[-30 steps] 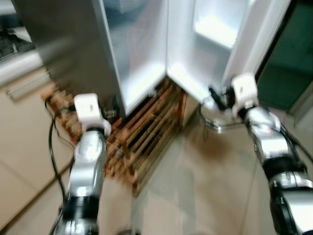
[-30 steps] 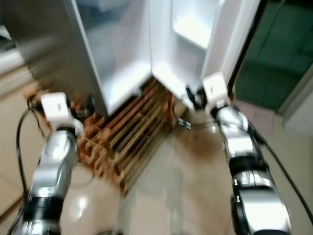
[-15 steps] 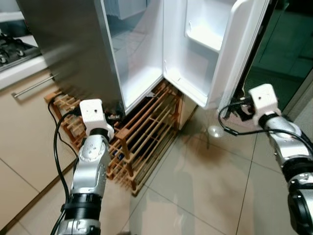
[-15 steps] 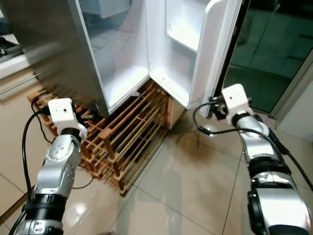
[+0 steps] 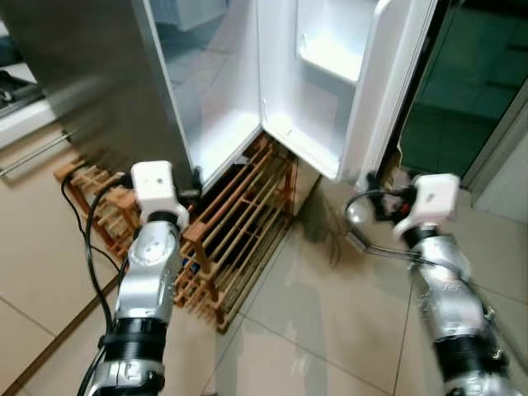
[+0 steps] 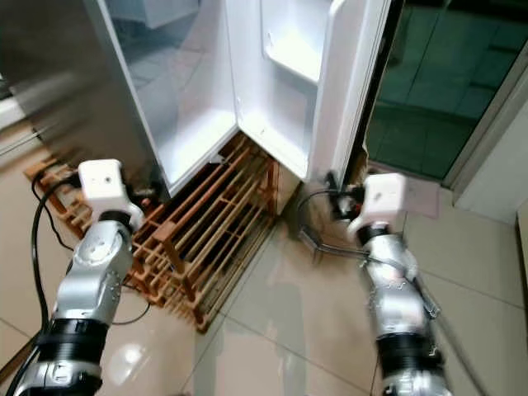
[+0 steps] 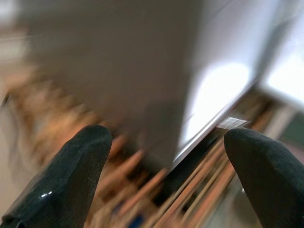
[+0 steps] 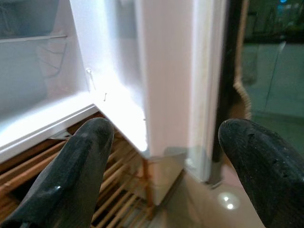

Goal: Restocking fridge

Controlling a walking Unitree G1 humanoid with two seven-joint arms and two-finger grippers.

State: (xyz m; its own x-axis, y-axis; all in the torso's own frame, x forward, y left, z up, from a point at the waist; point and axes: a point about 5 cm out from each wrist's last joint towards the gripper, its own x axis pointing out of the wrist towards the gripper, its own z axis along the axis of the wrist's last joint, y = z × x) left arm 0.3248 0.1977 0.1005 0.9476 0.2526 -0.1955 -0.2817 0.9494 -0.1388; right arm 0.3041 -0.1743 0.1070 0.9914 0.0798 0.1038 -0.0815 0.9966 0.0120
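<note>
place: we read this as a home kitchen
fridge (image 5: 107, 74): steel-sided, door (image 5: 363, 82) open, white shelves inside
counter (image 5: 25, 111): we see a worktop edge with a drawer handle (image 5: 33, 153) below
floor (image 5: 330, 330): glossy beige tiles
rack (image 5: 239, 223): wooden slats under the fridge

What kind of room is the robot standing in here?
Most likely a home kitchen: a tall steel fridge stands with its white door swung open, a wooden rack sits on the tiled floor, and cabinet drawers run alongside.

fridge (image 5: 107, 74) top cut off, left wrist view blurred
</note>
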